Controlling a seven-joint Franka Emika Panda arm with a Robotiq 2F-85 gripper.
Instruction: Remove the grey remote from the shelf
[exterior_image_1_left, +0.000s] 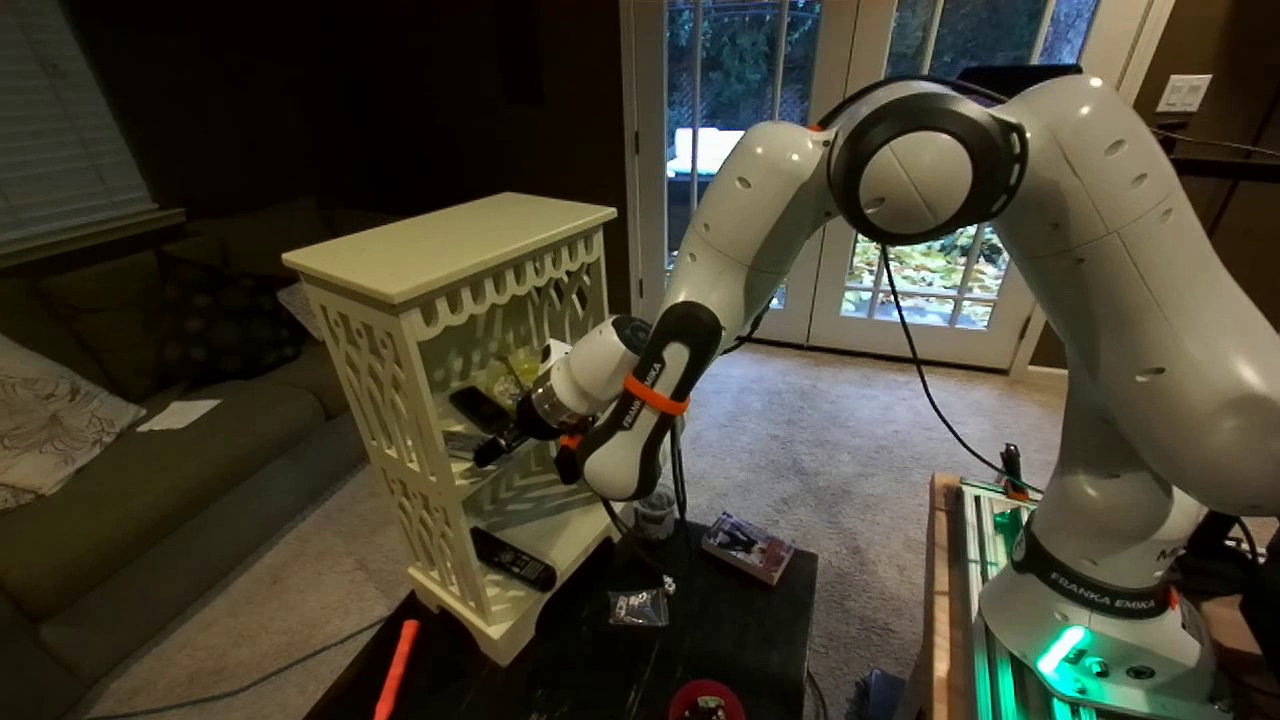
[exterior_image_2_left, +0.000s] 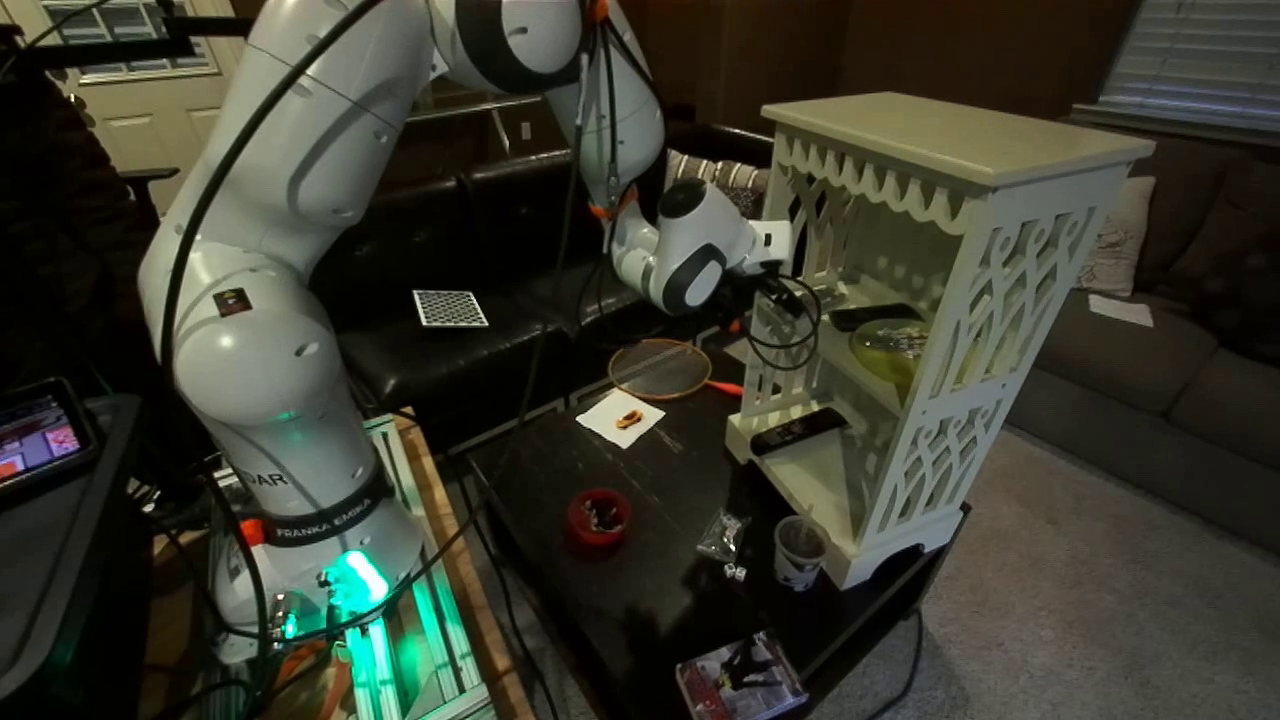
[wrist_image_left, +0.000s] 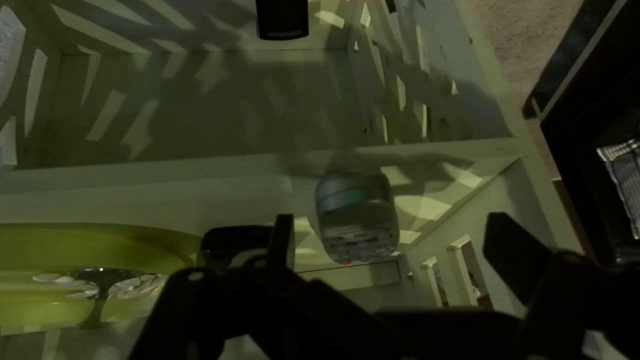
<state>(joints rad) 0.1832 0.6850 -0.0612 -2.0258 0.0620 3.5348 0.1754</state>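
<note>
The grey remote (wrist_image_left: 356, 220) lies on the middle tier (wrist_image_left: 250, 195) of the cream shelf (exterior_image_1_left: 450, 240), with one end pointing out to the front. So it is not off the shelf yet.

The hand (wrist_image_left: 392, 220) is at the front of that tier. Its fingers (wrist_image_left: 282, 240) stand far apart and hold nothing. In the wrist view the grey remote shows in the gap, closer to the finger by the black phone (wrist_image_left: 235, 245). I can't tell if the fingers reach past its end.

I think the step now is lining up to grab. Next, the hand should shift a little so the grey remote is in the middle, then go in with one finger on each side. There is only a thin space next to the black phone, so a finger could bump it. Then it should squeeze and pull straight out.

On the same tier, past the phone, is a yellow-green dish (wrist_image_left: 100, 240). The lower tier (exterior_image_2_left: 810, 480) has a black remote (exterior_image_2_left: 797, 431), the wrong one.

The shelf stands on the black counter (exterior_image_2_left: 660, 490), along the edge far from the robot's base (exterior_image_2_left: 310, 560). A badminton racket (exterior_image_2_left: 660, 368) lies by another edge, near the grey remote's end of the shelf. A book (exterior_image_2_left: 740, 678) is by a corner.
</note>
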